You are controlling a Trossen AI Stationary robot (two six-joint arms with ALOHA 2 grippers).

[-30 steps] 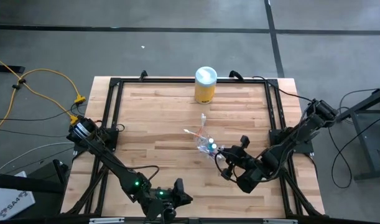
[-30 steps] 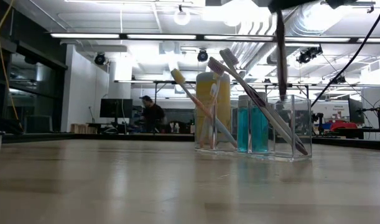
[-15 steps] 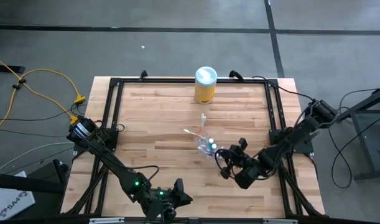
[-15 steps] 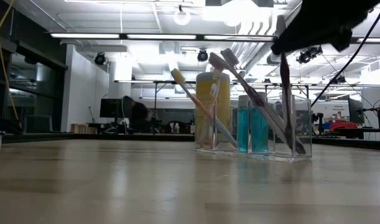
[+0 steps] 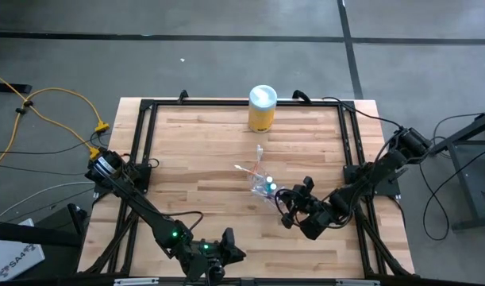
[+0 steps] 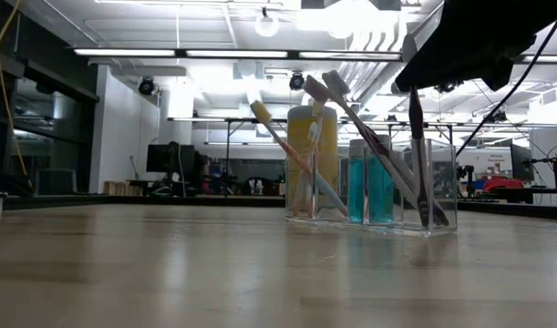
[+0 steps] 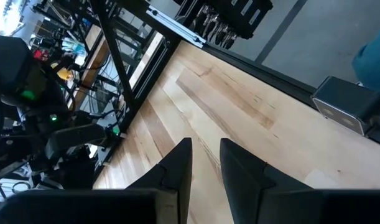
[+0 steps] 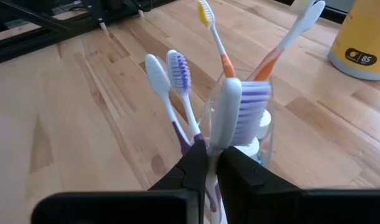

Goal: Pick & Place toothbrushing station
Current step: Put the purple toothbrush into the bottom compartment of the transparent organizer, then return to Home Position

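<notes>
A small clear plastic cup [image 5: 266, 185] stands on its base on the wooden table, right of centre. In it lean several slim toothbrushes, one pink-orange [image 6: 292, 159] and one purple [image 8: 179, 78], beside a blue tube [image 6: 369, 187]. My right gripper [image 5: 280, 200] is just right of and above the cup, shut on a pale toothbrush with purple bristles [image 8: 230, 106]. My left gripper [image 5: 228, 235] waits at the table's near edge, fingers slightly apart [image 7: 205, 146] and empty. My right gripper pinches the pale toothbrush between its two fingers at the neck just below the head [image 8: 211, 148]. The fingers slant down from the table's right side and lie across the brush. The brush stands upright, head up, with its handle [image 6: 417, 164] reaching down into the cup's right end [image 6: 438, 196].
A larger yellow canister with a white lid [image 5: 262, 109] stands at the far edge, behind the cup. A black frame [image 5: 143, 143] runs around the tabletop. Bare wood [image 5: 194, 159] lies left of the cup.
My right gripper has gone down and a little toward the cup, staying shut on the pale toothbrush. The brush has stayed upright and its handle has sunk from above the rim down into the cup's right end.
</notes>
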